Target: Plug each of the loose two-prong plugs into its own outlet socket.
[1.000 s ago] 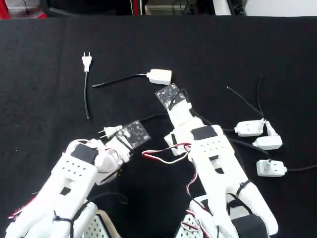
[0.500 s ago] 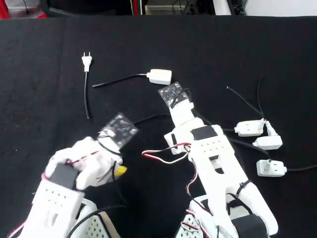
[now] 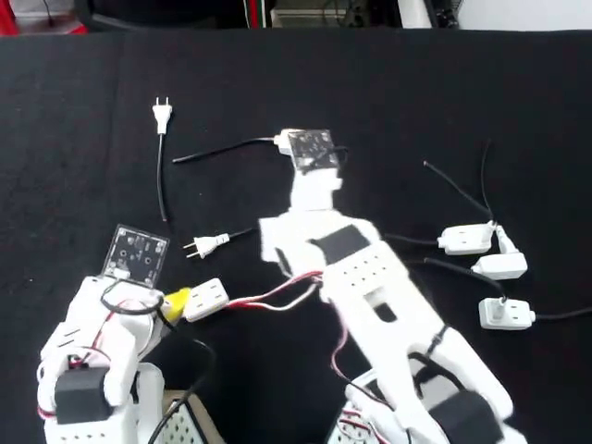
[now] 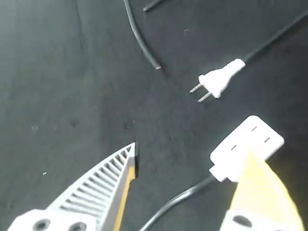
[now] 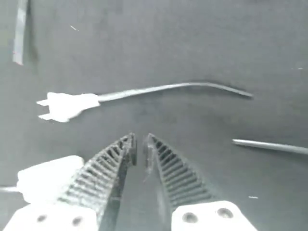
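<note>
A loose plug (image 3: pixel 205 245) lies on the black table (image 3: pixel 74 74), its prongs turned aside from the nearest socket (image 3: pixel 205 298), which sits beside it at the tip of the yellow finger (image 4: pixel 252 192) of the left claw (image 4: pixel 187 159). That claw is spread and empty, seemingly poised to take either. The right claw (image 5: pixel 139 142), pressed together on nothing, hovers near a second socket (image 5: pixel 45 183).
</note>
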